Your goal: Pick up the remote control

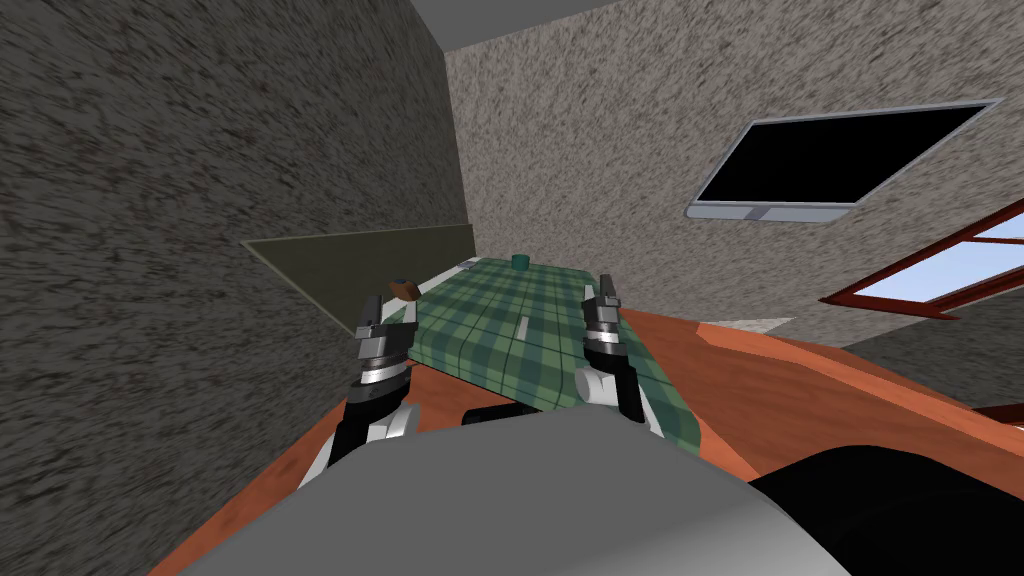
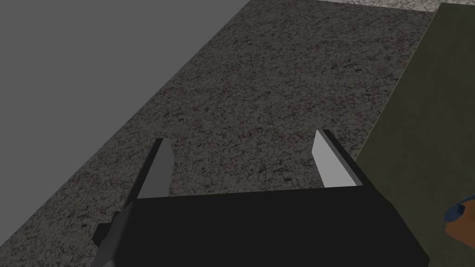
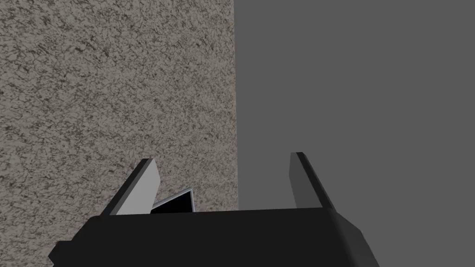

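Lying flat on the green plaid bench (image 1: 470, 345), the remote control (image 1: 523, 327) shows as a slim pale bar. Its length runs away from me, roughly midway between the two arms, and neither touches it.

Over the bench's left edge hovers the left claw (image 1: 390, 312), released and holding nothing. In the left wrist view the left claw (image 2: 243, 157) faces a speckled wall, with both blades standing wide apart. Above the bench's right edge hangs the right claw (image 1: 600, 290), reaching a little farther out than the other. It is released too: in the right wrist view the right claw (image 3: 222, 178) has its blades well apart, with nothing between them.

Just beyond the left claw, a small brown thing (image 1: 404, 290) with a blue top sits near the bench's left edge. Part of the brown thing (image 2: 459, 222) also shows beside that claw's body in the left wrist view.

At the far end a teal cup (image 1: 520, 261) stands upright. Near it, toward the left, is a small grey object (image 1: 467, 264), too small to tell what it is. A dark olive panel (image 1: 370, 262) lies along the left wall beside the bench. A flat black screen (image 1: 840, 160) hangs on the far wall, with a red-framed window (image 1: 950, 270) to its right.
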